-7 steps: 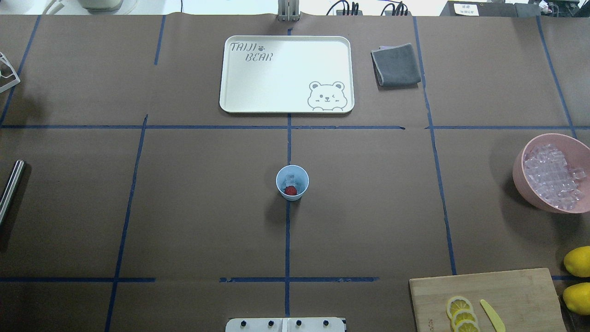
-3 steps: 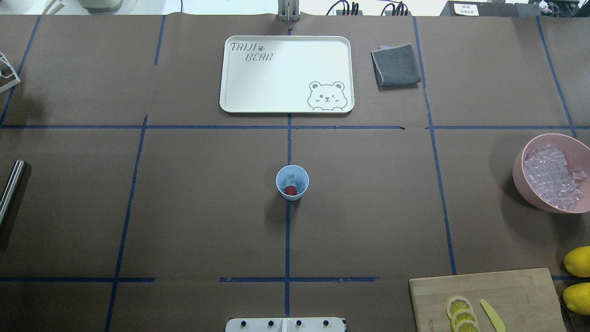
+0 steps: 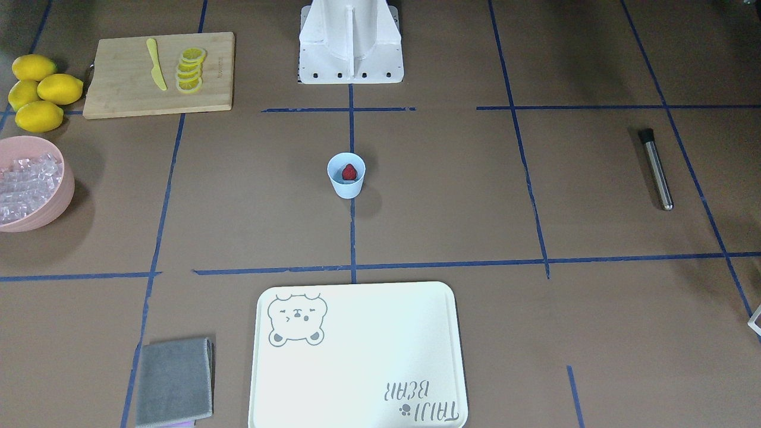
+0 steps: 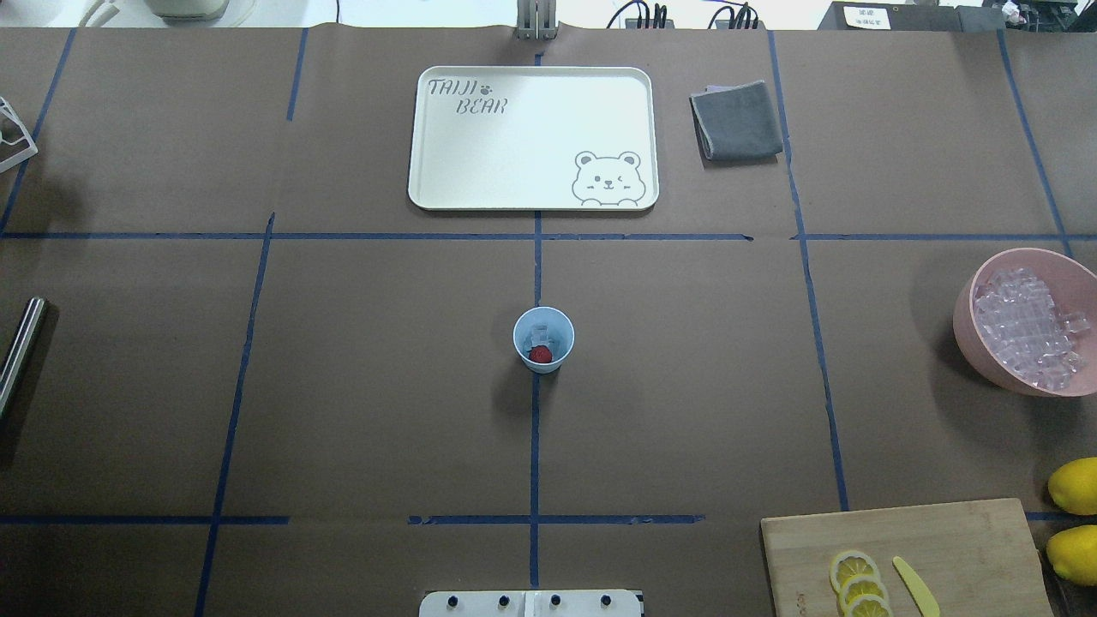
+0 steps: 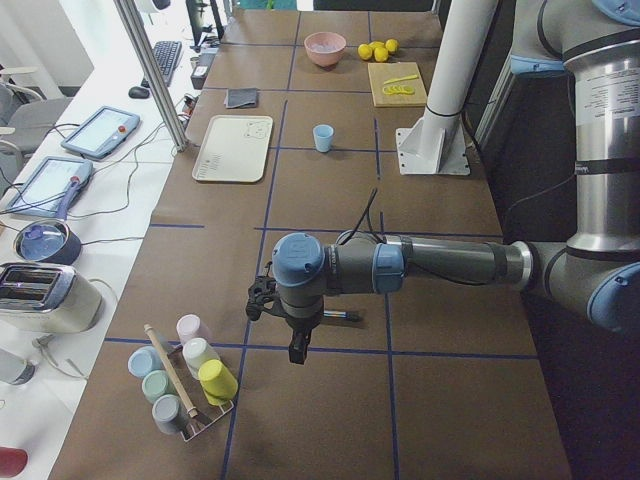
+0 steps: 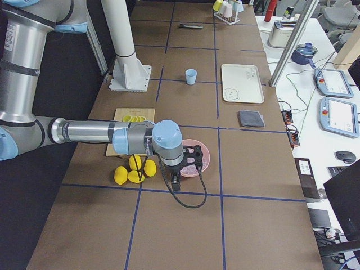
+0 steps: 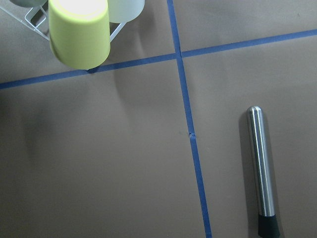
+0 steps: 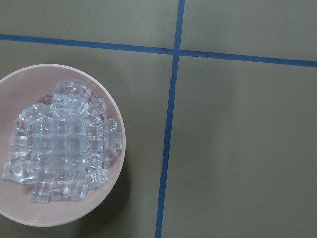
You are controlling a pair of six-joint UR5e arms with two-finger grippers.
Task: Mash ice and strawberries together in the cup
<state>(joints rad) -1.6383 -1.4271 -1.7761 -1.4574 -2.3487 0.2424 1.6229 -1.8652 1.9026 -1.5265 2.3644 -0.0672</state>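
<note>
The light blue cup (image 4: 543, 319) stands upright at the table's centre on a blue tape line. Inside it lie one red strawberry (image 4: 540, 354) and a clear piece of ice (image 4: 540, 332); the front-facing view shows the cup (image 3: 346, 185) with the strawberry (image 3: 349, 172) in it. My left gripper (image 5: 297, 355) hangs over the table's left end, far from the cup (image 5: 322, 138), near a steel rod (image 7: 261, 168); it is open and empty. Over the pink bowl of ice (image 8: 59, 148) hangs my right gripper (image 6: 175, 184); it is open and empty too.
A steel rod (image 3: 656, 169) with a black tip lies at the robot's left. A cream tray (image 4: 531, 199) and a grey cloth (image 4: 737, 120) sit beyond the cup. A cutting board (image 4: 908, 548) with lemon slices, whole lemons (image 3: 38, 89) and a cup rack (image 5: 185, 385) occupy the ends.
</note>
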